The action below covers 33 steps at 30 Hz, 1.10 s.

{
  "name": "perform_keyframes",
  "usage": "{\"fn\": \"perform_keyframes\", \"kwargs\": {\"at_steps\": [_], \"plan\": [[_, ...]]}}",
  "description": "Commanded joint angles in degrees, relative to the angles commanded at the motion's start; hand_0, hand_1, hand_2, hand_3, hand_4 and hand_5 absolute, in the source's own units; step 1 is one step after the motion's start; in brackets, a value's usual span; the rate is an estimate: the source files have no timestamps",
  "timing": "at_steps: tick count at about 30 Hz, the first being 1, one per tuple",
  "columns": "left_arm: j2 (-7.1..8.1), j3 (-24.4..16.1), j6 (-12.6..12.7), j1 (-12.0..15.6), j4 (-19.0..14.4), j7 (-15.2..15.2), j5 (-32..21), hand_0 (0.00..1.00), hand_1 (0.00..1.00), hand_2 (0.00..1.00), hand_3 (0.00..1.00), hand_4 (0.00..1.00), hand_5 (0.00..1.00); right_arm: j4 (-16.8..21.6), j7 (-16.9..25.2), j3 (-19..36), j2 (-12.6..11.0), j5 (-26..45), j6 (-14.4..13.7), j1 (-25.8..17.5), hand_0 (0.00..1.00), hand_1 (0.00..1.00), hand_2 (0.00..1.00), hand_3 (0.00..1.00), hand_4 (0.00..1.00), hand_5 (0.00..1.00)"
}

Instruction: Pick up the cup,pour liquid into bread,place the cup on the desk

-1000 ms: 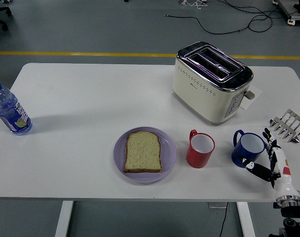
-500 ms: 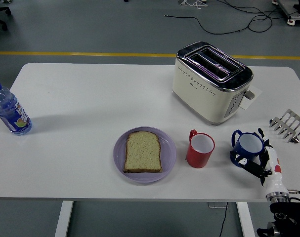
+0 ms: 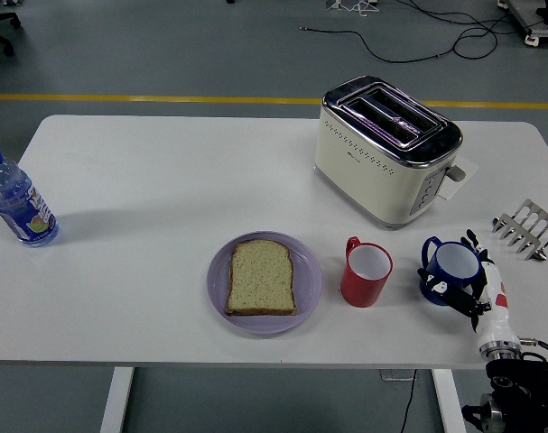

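Left of the red cup (image 3: 366,273), the plate (image 3: 264,282) with bread (image 3: 262,277) sits just beside it. Right of the red cup stands the blue cup (image 3: 449,270), a narrow gap between. Behind the red cup the toaster (image 3: 386,149) blocks passage; in front, bare surface (image 3: 165,180).

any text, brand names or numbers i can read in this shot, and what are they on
Nothing can be read here.
The toaster has a small dark mark on its cream side, too small to read.
The water bottle has a colourful label, too blurred to read.
The red cup, blue cup and purple plate show no print.
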Motion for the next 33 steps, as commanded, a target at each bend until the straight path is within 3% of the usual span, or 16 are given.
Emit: {"fn": "perform_keyframes", "kwargs": {"at_steps": [11, 12, 17, 18, 23, 24, 29, 30, 33], "plan": [[-0.05, 0.0, 0.0, -0.1, 0.0, 0.0, -0.1, 0.635, 0.646, 0.657, 0.509, 0.238, 0.849, -4.2, 2.2, -2.4, 1.0, 5.0, -1.5, 2.4, 0.937, 0.771, 0.893, 0.907, 0.941, 0.076], [-0.06, 0.0, 0.0, -0.1, 0.0, 0.0, -0.1, 0.634, 0.646, 0.657, 0.509, 0.238, 0.849, -4.3, 2.6, -2.5, 1.1, 5.8, -1.7, 2.4, 0.860, 0.695, 0.782, 0.809, 0.906, 0.083], [-0.07, 0.0, 0.0, -0.1, 0.0, 0.0, -0.2, 0.634, 0.646, 0.657, 0.509, 0.238, 0.849, -4.9, 4.5, -3.0, 1.4, 8.8, -3.5, 2.7, 0.860, 0.695, 0.782, 0.809, 0.906, 0.083], [-0.06, 0.0, 0.0, -0.1, 0.0, 0.0, -0.2, 0.636, 0.646, 0.657, 0.509, 0.238, 0.849, -4.9, 4.5, -3.0, 1.4, 9.0, -3.6, 2.7, 0.757, 0.597, 0.670, 0.739, 0.863, 0.064], [-0.08, 0.1, 0.0, -0.1, 0.0, 0.0, -0.1, 0.636, 0.646, 0.657, 0.509, 0.238, 0.849, -5.3, 5.2, -3.3, 1.4, 11.3, -4.8, 2.8, 0.757, 0.597, 0.670, 0.739, 0.863, 0.064], [-0.07, 0.1, 0.0, -0.1, 0.0, 0.0, -0.2, 0.634, 0.646, 0.657, 0.509, 0.238, 0.849, -5.3, 5.4, -3.2, 1.3, 11.6, -5.0, 2.8, 0.614, 0.504, 0.588, 0.662, 0.799, 0.058], [-0.09, 0.1, 0.0, -0.1, 0.0, 0.0, -0.1, 0.634, 0.646, 0.657, 0.509, 0.238, 0.849, -5.2, 6.2, -2.7, 1.3, 12.0, -5.5, 2.7, 0.614, 0.504, 0.588, 0.662, 0.799, 0.058], [-0.10, 0.1, 0.0, -0.1, 0.0, 0.0, -0.2, 0.635, 0.646, 0.657, 0.509, 0.238, 0.849, -5.1, 6.4, -2.6, 1.3, 12.1, -5.6, 2.7, 0.508, 0.456, 0.553, 0.583, 0.812, 0.041], [-0.13, 0.0, 0.0, -0.1, 0.0, 0.0, 0.0, 0.635, 0.646, 0.657, 0.509, 0.238, 0.849, -3.8, 6.2, -1.2, 1.0, 10.0, -6.8, 2.1, 0.508, 0.456, 0.553, 0.583, 0.812, 0.041]]}}
